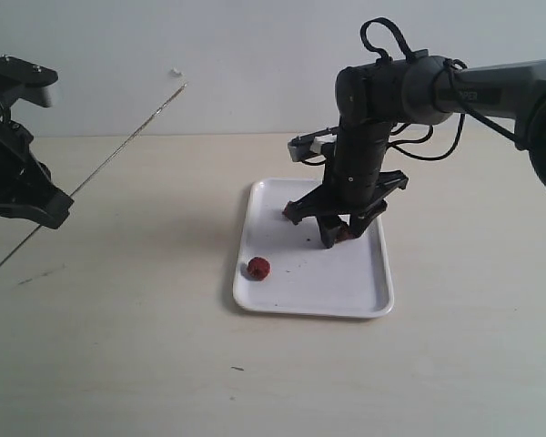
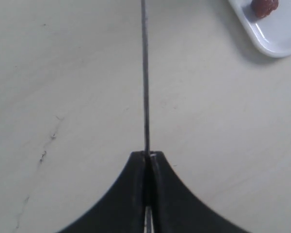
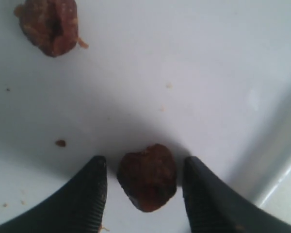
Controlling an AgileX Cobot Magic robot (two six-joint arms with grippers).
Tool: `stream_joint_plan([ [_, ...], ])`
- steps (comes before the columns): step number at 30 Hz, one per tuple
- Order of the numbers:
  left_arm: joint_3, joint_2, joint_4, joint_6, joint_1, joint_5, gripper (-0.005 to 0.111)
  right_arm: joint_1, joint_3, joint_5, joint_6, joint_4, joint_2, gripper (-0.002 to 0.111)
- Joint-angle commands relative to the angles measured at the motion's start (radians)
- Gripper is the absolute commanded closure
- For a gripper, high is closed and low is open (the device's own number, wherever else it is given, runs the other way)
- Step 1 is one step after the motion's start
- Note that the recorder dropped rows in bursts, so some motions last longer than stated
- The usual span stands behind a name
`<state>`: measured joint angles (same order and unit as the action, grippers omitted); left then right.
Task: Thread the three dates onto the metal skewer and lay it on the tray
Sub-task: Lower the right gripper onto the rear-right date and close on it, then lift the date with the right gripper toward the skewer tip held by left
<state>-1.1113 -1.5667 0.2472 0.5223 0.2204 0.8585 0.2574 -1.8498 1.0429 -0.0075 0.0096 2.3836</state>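
Date (image 3: 148, 177) at the tray's (image 1: 364, 300) 2 o'clock sits inside the wide right hand (image 3: 144, 160); it looks soft and sticky, so pinch its sides. Left hand (image 2: 148, 156) clamps skewer (image 2: 145, 73).

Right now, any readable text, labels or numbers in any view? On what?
Pale lettering on the right arm, exterior view: too blurred to read.
No markings on the tray or the metal skewer.
Nothing else readable in any view.

Tray (image 1: 346, 282) showing white, tiny dark specks; dates (image 1: 258, 268) showing wrinkled dark red-brown; skewer (image 1: 118, 148) looking grey; right fingers (image 3: 85, 199) appearing black, ribbed; tabletop (image 1: 118, 364) looking pale beige
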Motion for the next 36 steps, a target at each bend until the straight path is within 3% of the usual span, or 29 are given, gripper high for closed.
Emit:
stream_joint_plan([
  [1,0.003,0.007,0.008,-0.002,-0.002,-0.008,0.107,-0.003,-0.003,-0.009,0.007,0.008,0.031,0.062],
  [16,0.003,0.007,0.008,0.001,-0.002,-0.025,0.107,-0.003,-0.003,0.007,0.007,0.017,0.036,0.078],
  [26,0.003,-0.006,0.001,0.042,-0.002,-0.100,0.107,-0.004,-0.010,0.070,-0.072,0.013,-0.006,0.080],
  [32,0.003,-0.111,0.003,0.148,-0.002,-0.227,0.107,-0.030,-0.065,0.178,-0.105,0.064,-0.054,0.080],
  [36,0.003,-0.198,0.008,0.156,-0.002,-0.435,0.107,-0.067,-0.111,0.178,-0.165,0.205,-0.082,0.080],
])
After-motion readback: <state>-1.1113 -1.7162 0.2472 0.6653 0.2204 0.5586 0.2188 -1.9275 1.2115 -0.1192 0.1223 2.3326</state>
